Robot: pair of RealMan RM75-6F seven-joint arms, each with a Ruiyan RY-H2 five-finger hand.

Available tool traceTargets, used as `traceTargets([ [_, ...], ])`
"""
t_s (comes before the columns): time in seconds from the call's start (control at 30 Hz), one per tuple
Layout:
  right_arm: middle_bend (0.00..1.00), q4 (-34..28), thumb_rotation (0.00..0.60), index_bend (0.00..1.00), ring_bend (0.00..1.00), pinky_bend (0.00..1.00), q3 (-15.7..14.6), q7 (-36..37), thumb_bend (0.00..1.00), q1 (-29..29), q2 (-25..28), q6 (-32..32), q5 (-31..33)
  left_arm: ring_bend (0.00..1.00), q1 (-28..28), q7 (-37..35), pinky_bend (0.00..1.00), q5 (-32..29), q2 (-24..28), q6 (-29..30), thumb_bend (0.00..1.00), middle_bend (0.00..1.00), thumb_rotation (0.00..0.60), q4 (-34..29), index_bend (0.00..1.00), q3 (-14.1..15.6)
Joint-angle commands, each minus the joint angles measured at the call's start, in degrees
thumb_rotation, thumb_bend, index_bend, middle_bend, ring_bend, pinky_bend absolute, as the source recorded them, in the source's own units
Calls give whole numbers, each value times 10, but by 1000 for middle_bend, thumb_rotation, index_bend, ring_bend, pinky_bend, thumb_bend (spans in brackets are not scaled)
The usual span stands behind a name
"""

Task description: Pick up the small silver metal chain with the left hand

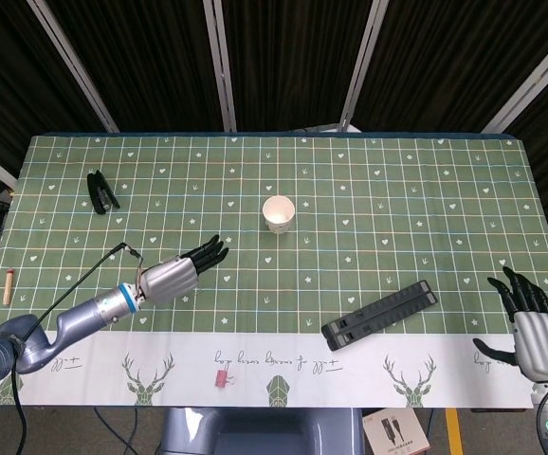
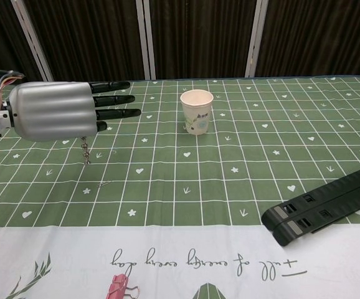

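In the chest view the small silver chain (image 2: 85, 152) hangs straight down from under my left hand (image 2: 58, 111), its top end hidden in the grip beneath the palm. The other fingers point right, stretched out flat. In the head view my left hand (image 1: 177, 273) is over the left middle of the green cloth, and the chain cannot be made out there. My right hand (image 1: 534, 332) hovers over the table's front right corner, fingers spread, holding nothing.
A paper cup (image 1: 278, 212) stands mid-table. A long black bar (image 1: 380, 314) lies front right. A black clip-like tool (image 1: 101, 190) lies far left, a small stick (image 1: 9, 284) at the left edge, a pink binder clip (image 1: 222, 378) at the front edge.
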Motion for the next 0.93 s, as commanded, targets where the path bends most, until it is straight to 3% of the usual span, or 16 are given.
traceTargets([
  [0.03, 0, 0, 600, 136, 0, 100, 0, 1, 71, -1, 1, 2, -1, 0, 0, 4, 0, 1, 0, -3, 413, 0, 600, -1, 643, 0],
  [0.93, 0, 1, 600, 136, 0, 99, 0, 8, 71, -2, 2, 3, -1, 0, 8, 10, 0, -8, -50, -29, 413, 0, 600, 35, 641, 1],
])
